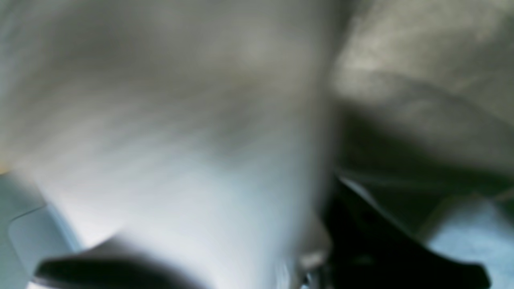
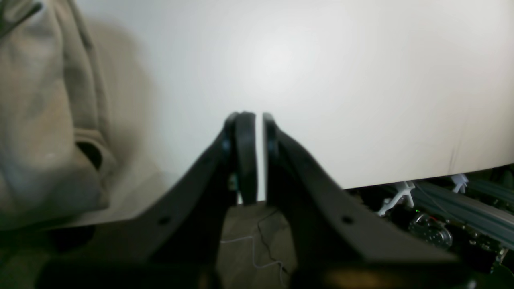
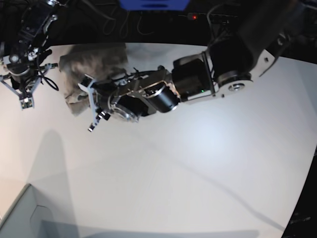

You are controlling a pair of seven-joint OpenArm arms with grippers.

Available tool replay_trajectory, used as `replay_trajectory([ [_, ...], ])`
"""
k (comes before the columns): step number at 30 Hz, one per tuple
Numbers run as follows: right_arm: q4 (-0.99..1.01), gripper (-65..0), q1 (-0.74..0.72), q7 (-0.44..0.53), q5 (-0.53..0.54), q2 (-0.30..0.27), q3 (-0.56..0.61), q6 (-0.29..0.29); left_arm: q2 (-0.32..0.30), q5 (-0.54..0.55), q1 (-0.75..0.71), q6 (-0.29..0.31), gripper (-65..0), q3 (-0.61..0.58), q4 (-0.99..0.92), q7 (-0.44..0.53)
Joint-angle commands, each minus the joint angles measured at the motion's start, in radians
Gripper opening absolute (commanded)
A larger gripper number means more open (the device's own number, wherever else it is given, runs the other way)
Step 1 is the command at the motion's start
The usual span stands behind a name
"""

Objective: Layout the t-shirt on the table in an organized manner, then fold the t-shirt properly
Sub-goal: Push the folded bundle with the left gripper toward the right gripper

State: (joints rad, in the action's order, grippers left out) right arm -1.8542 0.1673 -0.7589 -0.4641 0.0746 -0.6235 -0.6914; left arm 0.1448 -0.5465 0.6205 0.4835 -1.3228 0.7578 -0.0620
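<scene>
T-shirt (image 3: pixel 91 62) is bunched in a loose heap at the far edge of the desk (image 3: pixel 198 163), not spread out; in the base view it sits toward the far-left part of the white top. Left arm reaches across from the far right of that view, its wrist and claw (image 3: pixel 94 106) lying over the near side of the heap. Left wrist view is badly blurred: grey-beige cloth fills nearly the whole picture and hangs right against the camera, with dark claw parts (image 1: pixel 401 257) at the bottom. Cloth is pressed around the left claw, but I cannot tell from the blur whether its jaws are pinching fabric or merely buried in it, so left claw state: cannot tell. Right arm sits at the left edge of the base view, beside the t-shirt heap and apart from it, its claw (image 3: pixel 25 94) over the desk top. In the right wrist view the right claw (image 2: pixel 259 156) is clenched with nothing in it: the two dark fingers (image 2: pixel 245 156) stand almost together, only a thin slit of light between them. It points over bare desk, with the t-shirt at the left of that picture, sleeve hem and a dark fold opening visible, clear of the fingers. Pale box corner (image 3: pixel 22 218) shows at the near-left corner of the desk, well apart from the t-shirt.
</scene>
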Motion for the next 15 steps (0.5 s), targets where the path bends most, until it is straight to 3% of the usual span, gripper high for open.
replay_trajectory([
  [1,-0.017,-63.1,-0.004,0.012,0.001,-0.009,0.000,-0.007,0.012,-0.022,0.025,-0.007,-64.2,0.019,0.013,0.011],
  [3,-0.017,-63.1,-0.004,0.012,0.001,-0.009,-0.002,-0.007,0.012,-0.051,0.014,-0.007,-60.6,0.032,0.012,0.011],
  [9,-0.017,-63.1,-0.004,0.012,0.001,0.003,0.001,-0.007,0.012,-0.063,-0.004,-0.007,-33.0,0.099,0.019,0.009],
  [15,-0.017,-63.1,-0.004,0.012,0.000,0.011,0.001,-0.007,0.012,-0.063,-0.009,-0.002,-15.1,0.205,0.116,0.006],
])
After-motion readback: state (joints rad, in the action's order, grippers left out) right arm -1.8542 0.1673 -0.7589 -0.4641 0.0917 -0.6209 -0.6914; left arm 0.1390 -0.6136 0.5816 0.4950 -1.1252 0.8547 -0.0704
